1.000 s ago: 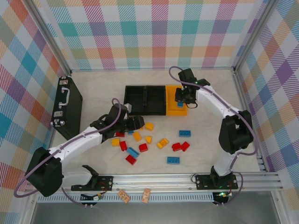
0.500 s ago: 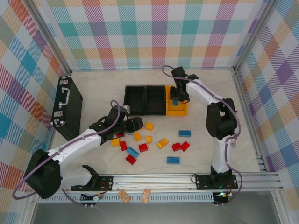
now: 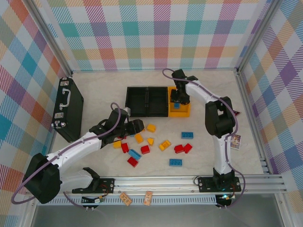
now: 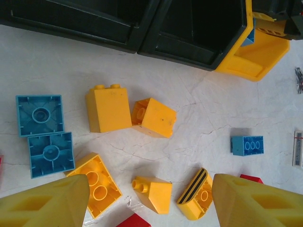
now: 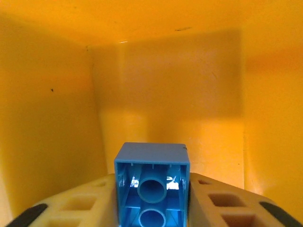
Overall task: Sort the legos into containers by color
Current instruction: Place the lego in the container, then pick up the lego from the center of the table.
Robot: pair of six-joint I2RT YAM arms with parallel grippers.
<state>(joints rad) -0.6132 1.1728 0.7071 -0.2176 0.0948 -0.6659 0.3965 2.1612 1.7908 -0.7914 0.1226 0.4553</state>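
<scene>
Red, yellow and blue legos lie scattered on the table [image 3: 203, 123], among them a yellow one [image 3: 151, 127], a red pair [image 3: 182, 148] and a blue one [image 3: 187, 135]. The containers stand in a row: two black bins [image 3: 147, 100] and an orange bin [image 3: 181, 112]. My right gripper [image 3: 178, 98] reaches down into the orange bin [image 5: 52, 123], its fingers [image 5: 80, 203] flush against both sides of a blue lego [image 5: 151, 163]. My left gripper [image 3: 136, 126] [image 4: 149, 194] hovers open above a sloped yellow lego [image 4: 154, 191], with a striped yellow lego [image 4: 196, 191] and a hollow yellow brick [image 4: 97, 182] beside it.
A black briefcase [image 3: 67, 109] lies at the left wall. Two upturned blue bricks [image 4: 45, 135] sit left of the left gripper. A small card [image 3: 235, 141] lies by the right frame rail. Metal rails run along the near edge [image 3: 189, 182].
My right gripper has swung left and down into the orange bin with the blue lego. The left gripper has shifted only slightly over the yellow legos.
</scene>
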